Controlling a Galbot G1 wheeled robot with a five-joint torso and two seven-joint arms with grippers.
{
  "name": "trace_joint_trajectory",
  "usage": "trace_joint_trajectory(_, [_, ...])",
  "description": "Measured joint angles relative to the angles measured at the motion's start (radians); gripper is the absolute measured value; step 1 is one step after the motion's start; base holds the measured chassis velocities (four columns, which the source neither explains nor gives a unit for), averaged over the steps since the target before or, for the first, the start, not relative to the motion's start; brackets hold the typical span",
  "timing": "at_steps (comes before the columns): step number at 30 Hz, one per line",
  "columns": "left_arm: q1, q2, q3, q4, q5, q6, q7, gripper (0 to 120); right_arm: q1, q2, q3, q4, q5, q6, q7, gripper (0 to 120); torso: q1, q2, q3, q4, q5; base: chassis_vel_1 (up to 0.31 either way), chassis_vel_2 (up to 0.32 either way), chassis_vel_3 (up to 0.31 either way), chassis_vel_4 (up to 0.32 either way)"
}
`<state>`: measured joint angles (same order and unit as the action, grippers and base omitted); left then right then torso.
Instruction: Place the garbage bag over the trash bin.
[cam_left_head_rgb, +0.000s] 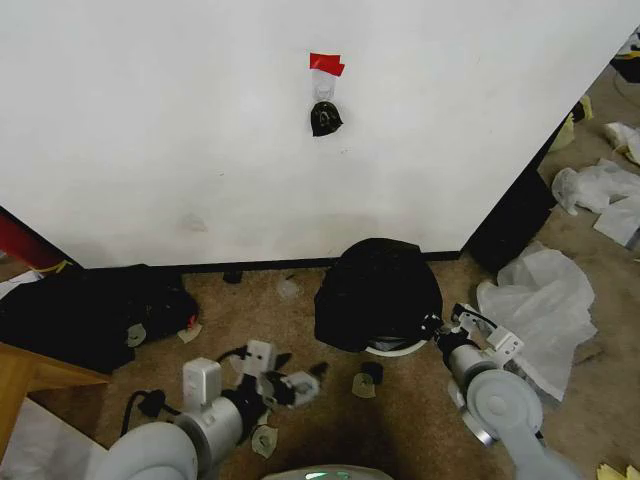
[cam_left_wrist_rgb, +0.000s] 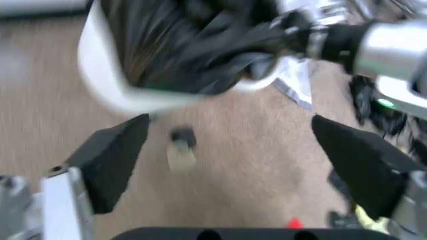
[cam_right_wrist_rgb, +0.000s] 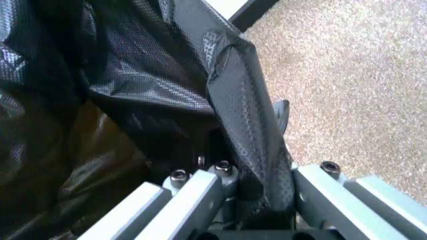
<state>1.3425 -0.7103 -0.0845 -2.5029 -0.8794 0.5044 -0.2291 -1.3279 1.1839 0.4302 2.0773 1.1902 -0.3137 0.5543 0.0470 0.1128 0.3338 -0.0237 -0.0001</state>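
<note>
Our left gripper (cam_left_head_rgb: 300, 386) hangs nearest, jaws wide apart and empty.

Farther off against the wall, the garbage bag (cam_left_head_rgb: 378, 290) drapes most of the trash bin (cam_left_head_rgb: 395, 349); we judge the near rim remains uncovered. On the right, our right gripper (cam_left_head_rgb: 440, 327) is clamped on the bag's edge, as the right wrist view confirms.

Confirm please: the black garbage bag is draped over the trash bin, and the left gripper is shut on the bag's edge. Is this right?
Not quite. The right gripper is shut on the garbage bag, as the right wrist view shows. The left gripper is open above the carpet, holding nothing. The bag is indeed draped over the trash bin.
</note>
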Motion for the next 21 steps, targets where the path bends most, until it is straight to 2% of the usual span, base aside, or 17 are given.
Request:
trace_joint_trajectory(3, [-0.044, 0.056, 0.075, 0.0, 0.327, -0.142, 0.155, 100, -0.006, 0.001, 0.002, 0.0, -0.002, -0.001, 0.001, 0, 0.0, 0.0, 0.0, -0.0003, 0.0, 0.0, 0.0, 0.0, 0.0])
trace_joint_trajectory(5, [-0.051, 0.081, 0.102, 0.009, 0.461, -0.213, 0.197, 100, -0.005, 0.002, 0.0, -0.001, -0.004, -0.001, 0.002, 0, 0.0, 0.0, 0.0, -0.0003, 0.0001, 0.0, 0.0, 0.0, 0.0])
trace_joint_trajectory(7, [-0.051, 0.094, 0.119, 0.026, 0.523, -0.268, 0.218, 100, 0.003, 0.004, -0.01, -0.007, -0.012, -0.001, 0.002, 0, 0.0, 0.0, 0.0, -0.0002, 0.0001, 0.0, 0.0, 0.0, 0.0])
trace_joint_trajectory(8, [-0.051, 0.094, 0.119, 0.026, 0.523, -0.268, 0.218, 100, 0.003, 0.004, -0.01, -0.007, -0.012, -0.001, 0.002, 0, 0.0, 0.0, 0.0, -0.0002, 0.0001, 0.0, 0.0, 0.0, 0.0])
trace_joint_trajectory(10, [-0.075, 0.096, 0.168, 0.08, 0.589, -0.367, 0.239, 98, 0.027, 0.013, -0.03, -0.025, -0.021, 0.0, 0.004, 0, 0.0, 0.0, 0.0, 0.0007, 0.0002, 0.0, 0.0, 0.0, 0.0])
trace_joint_trajectory(12, [-0.131, 0.079, 0.222, 0.13, 0.652, -0.408, 0.247, 97, 0.041, 0.023, -0.035, -0.032, -0.016, -0.001, 0.013, 0, 0.0, 0.0, 0.0, 0.0005, 0.0001, 0.0, 0.0, 0.0, 0.0])
trace_joint_trajectory(14, [-0.167, 0.067, 0.253, 0.157, 0.68, -0.419, 0.248, 97, 0.047, 0.027, -0.035, -0.034, -0.01, -0.005, 0.021, 0, 0.0, 0.0, 0.0, 0.0002, -0.0001, 0.0, 0.0, 0.0, 0.0])
trace_joint_trajectory(18, [-0.306, 0.029, 0.378, 0.259, 0.74, -0.439, 0.247, 94, 0.069, 0.043, -0.035, -0.034, 0.014, -0.013, 0.054, 0, 0.0, 0.0, 0.0, -0.0003, 0.0, 0.0, 0.0, 0.0, 0.0])
trace_joint_trajectory(21, [-0.342, 0.022, 0.412, 0.287, 0.761, -0.443, 0.247, 88, 0.077, 0.053, -0.036, -0.033, 0.018, -0.016, 0.066, 0, 0.0, 0.0, 0.0, -0.0001, 0.0, 0.0, 0.0, 0.0, 0.0])
